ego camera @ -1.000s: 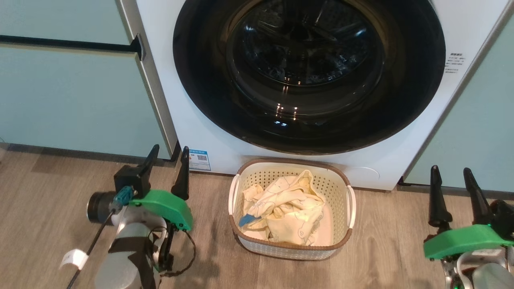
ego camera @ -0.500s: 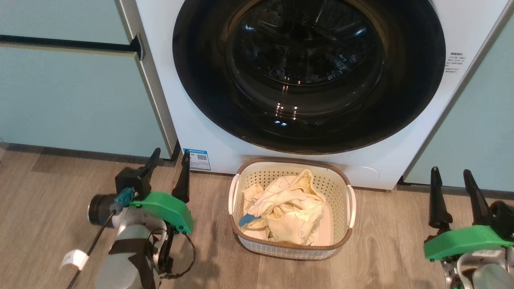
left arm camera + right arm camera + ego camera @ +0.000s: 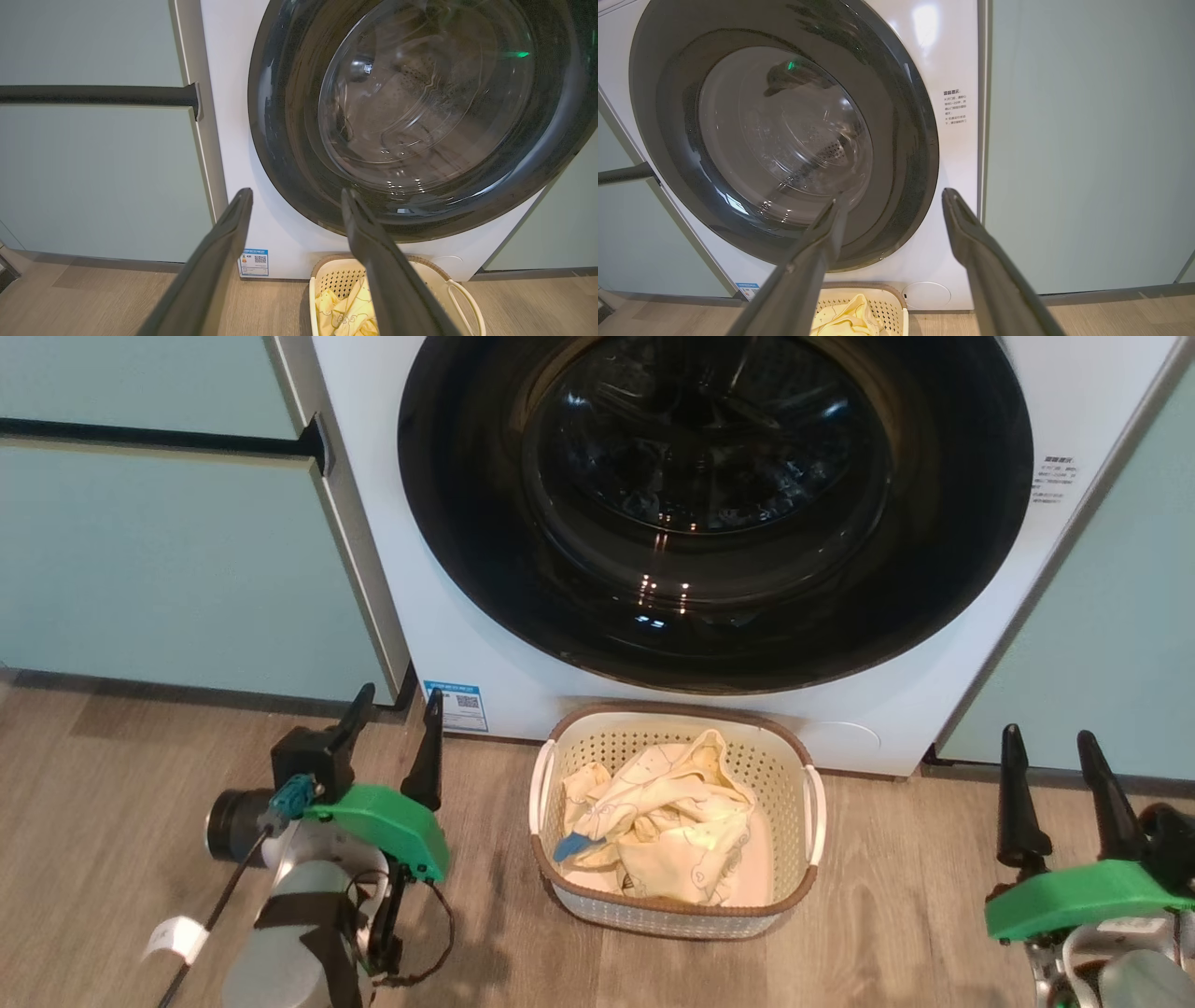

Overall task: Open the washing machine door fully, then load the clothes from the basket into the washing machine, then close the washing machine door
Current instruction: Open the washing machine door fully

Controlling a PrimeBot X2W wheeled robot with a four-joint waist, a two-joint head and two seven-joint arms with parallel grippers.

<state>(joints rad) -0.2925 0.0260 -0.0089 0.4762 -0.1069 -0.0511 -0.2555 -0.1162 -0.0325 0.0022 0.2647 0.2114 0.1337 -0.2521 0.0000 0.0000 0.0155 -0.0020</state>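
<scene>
Washing machine [image 3: 439, 635] white, far centre, btwn pale green cabinets [image 3: 168, 560]. Washing machine door [image 3: 714, 504] closed, glossy black, drum visible thru glass. Basket [image 3: 672, 922] on wood floor [image 3: 915, 933], just near of machine, below door. Clothes [image 3: 667, 831] heaped in basket, pale yellow, 1 blue patch at left. Left gripper [image 3: 399, 693] near left, 2 fingers apart, empty. Right gripper [image 3: 1047, 733] near right, 2 fingers apart, empty. Both clear of basket.

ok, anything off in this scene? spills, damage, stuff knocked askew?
Nothing stands out. The washing machine door sits shut and looks intact. The basket stands upright on the floor before it, with the clothes all inside and none spilled. Left hand and right hand are open and empty.
</scene>
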